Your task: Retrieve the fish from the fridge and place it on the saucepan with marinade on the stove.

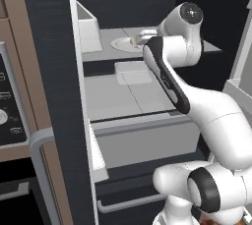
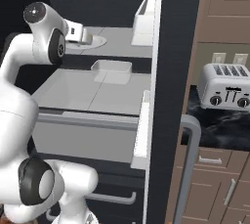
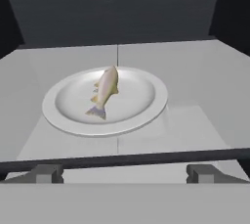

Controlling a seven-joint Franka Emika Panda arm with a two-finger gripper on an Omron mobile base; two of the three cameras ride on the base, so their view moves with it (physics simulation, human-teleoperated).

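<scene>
A small pale fish (image 3: pixel 106 91) lies on a white plate (image 3: pixel 53 110) on the upper shelf of the open fridge (image 1: pixel 49 71). In the hand view the fish is straight ahead, its tail toward me. My gripper (image 3: pixel 124 174) is open, its fingertips (image 3: pixel 46 173) spread wide at the shelf's front edge, short of the plate and holding nothing. From the base views the hand (image 1: pixel 141 36) (image 2: pixel 80 34) reaches in just above the plate (image 1: pixel 122 45) (image 2: pixel 101 41). The saucepan, marinade and stove are out of view.
A shallow white tray (image 1: pixel 132 71) (image 2: pixel 112 70) sits on the shelf below. A white door bin (image 1: pixel 87 27) (image 2: pixel 145 17) hangs beside the upper shelf. A drawer front (image 1: pixel 147 140) lies lower down. A toaster (image 2: pixel 227 88) stands on the right counter; an oven panel (image 1: pixel 7 106) is on the left.
</scene>
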